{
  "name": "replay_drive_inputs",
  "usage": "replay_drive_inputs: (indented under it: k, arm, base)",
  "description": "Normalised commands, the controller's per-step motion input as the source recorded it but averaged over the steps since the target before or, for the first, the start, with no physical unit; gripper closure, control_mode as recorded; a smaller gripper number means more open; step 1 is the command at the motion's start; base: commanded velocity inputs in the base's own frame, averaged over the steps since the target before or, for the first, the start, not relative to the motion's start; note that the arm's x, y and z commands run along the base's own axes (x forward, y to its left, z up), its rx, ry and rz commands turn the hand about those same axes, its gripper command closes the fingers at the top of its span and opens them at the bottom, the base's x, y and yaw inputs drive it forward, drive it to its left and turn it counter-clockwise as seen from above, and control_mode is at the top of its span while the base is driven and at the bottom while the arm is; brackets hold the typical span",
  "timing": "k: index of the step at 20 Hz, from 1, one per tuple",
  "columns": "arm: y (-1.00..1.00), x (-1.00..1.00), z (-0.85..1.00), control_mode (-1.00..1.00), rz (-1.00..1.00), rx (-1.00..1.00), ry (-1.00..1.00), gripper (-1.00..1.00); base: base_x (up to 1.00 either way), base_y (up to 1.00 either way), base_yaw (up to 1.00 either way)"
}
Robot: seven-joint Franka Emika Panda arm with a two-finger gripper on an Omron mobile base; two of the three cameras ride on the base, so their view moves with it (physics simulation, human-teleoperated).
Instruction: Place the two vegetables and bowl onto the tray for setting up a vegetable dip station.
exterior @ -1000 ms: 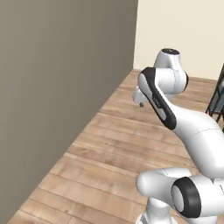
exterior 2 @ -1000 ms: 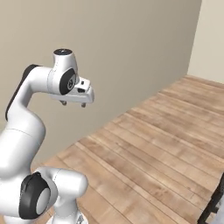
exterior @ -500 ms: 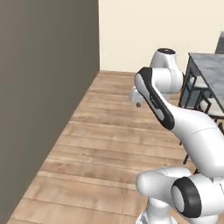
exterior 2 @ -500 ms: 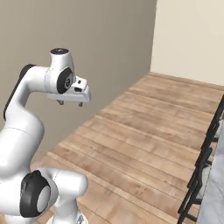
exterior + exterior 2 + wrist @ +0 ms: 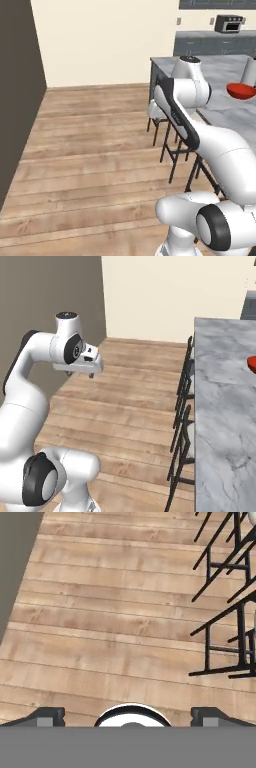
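Dark wall (image 5: 15, 110) at left, bare wooden floor (image 5: 90, 150) beside it. Gripper (image 5: 128, 716) hangs above the floor, jaws wide, holding nothing. Black stools (image 5: 184, 406) line the grey marble table (image 5: 220, 406). Red bowl (image 5: 241, 90) sits on the table at far right, beside a white roll (image 5: 249, 71)

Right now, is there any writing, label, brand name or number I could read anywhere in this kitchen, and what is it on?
None: no readable text in these views.
Robot arm: plain white and dark, no lettering.
Red bowl on the grey marble counter: no marking.
Small appliance on the far counter: too small and blurred to show any label.
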Motion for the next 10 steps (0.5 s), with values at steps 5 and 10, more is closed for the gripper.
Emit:
replay_drive_inputs:
  k: [5, 10]
  arm:
    - [0.0, 0.0, 0.0, 1.0, 0.0, 0.0, 0.0, -1.0]
    - [0.0, 0.0, 0.0, 1.0, 0.0, 0.0, 0.0, -1.0]
  base:
    - [0.51, 0.19, -0.47]
    - [0.58, 0.27, -0.38]
